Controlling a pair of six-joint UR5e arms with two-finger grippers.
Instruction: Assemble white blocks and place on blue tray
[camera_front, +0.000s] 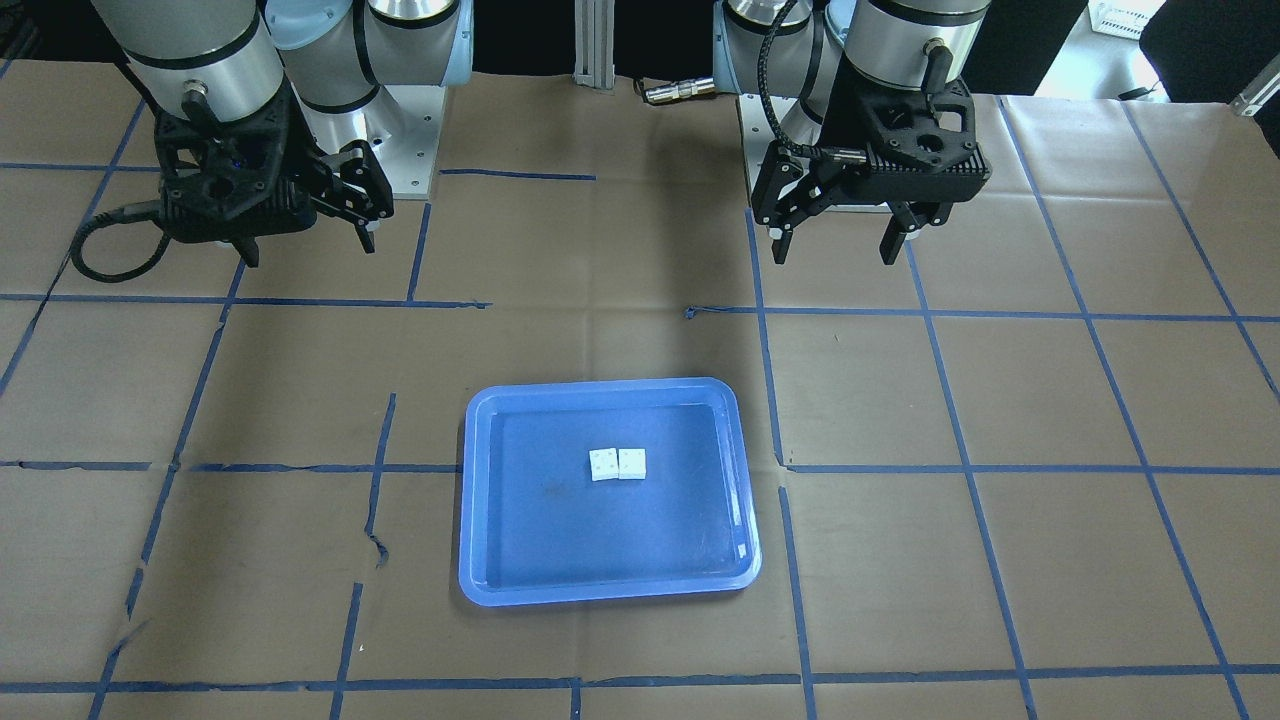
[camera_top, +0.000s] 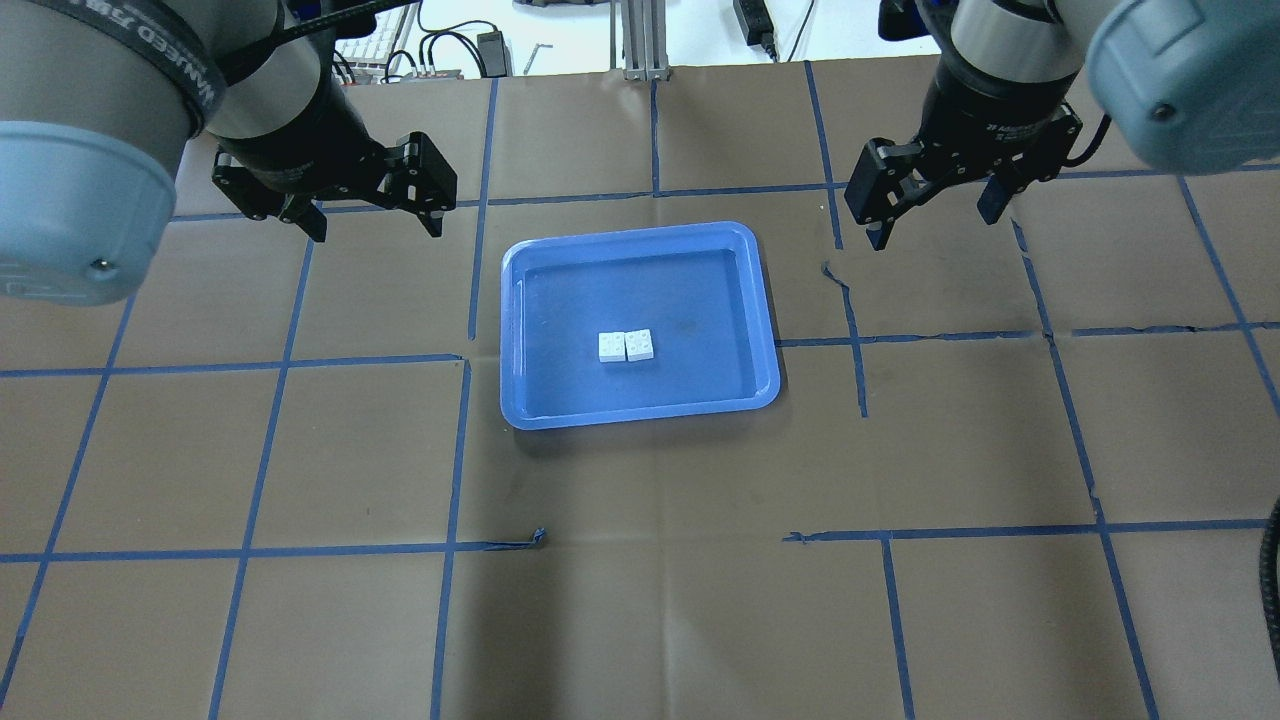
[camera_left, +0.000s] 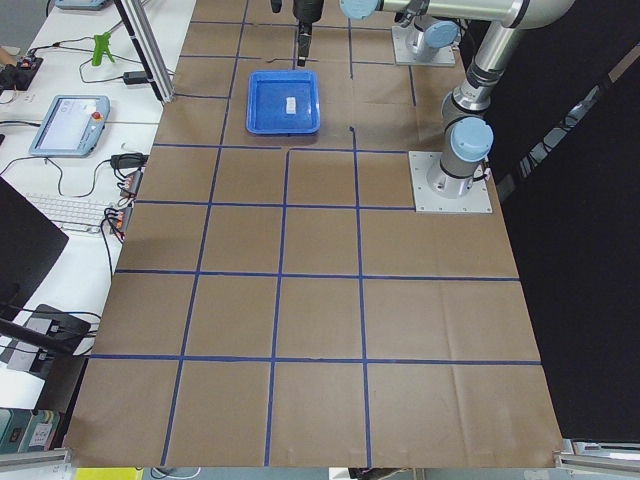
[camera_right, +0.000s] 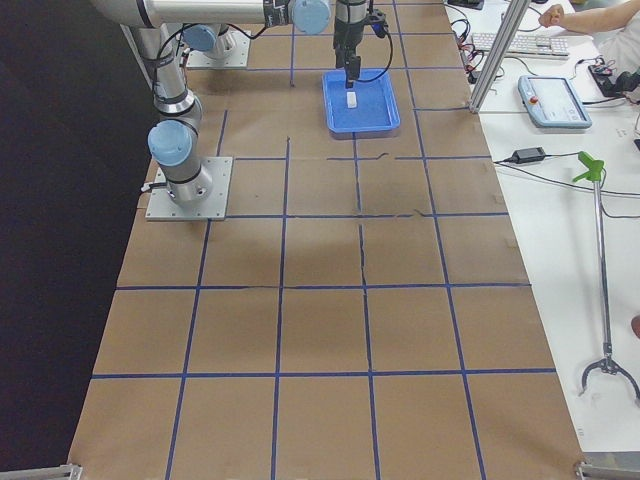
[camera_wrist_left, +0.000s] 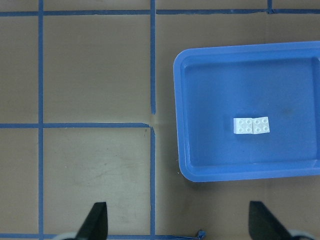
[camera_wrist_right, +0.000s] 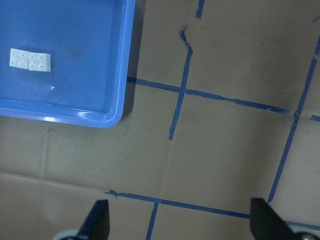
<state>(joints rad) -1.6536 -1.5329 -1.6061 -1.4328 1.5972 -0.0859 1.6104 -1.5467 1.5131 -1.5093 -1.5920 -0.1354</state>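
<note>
Blocks: 2 white blocks (camera_front: 617, 464) lie on the floor of the blue tray (camera_front: 560, 530), close to its middle. They sit side by side with edges touching and studs facing up, forming 1 short flat row. Neither is stacked on the other. Whether they are locked together cannot be told from any view.

Tray: flat on the brown paper table cover (camera_front: 1000, 400), which is marked with a blue tape grid. The tray's long sides run across the table between the 2 arms.

Left gripper (camera_top: 375, 225): jaws spread wide, nothing between the fingers. It hangs above bare paper, off the tray's far-left corner in the overhead view and well apart from the blocks. Its wrist camera shows both fingertips at the bottom edge, far apart, with the tray and blocks ahead and to one side.

Right gripper (camera_top: 932, 225): jaws also spread wide and holding nothing. It hangs above bare paper off the tray's far-right corner, well apart from the blocks. Its wrist camera shows 1 tray corner and the blocks at upper left.

Neither gripper touches the tray.
</note>
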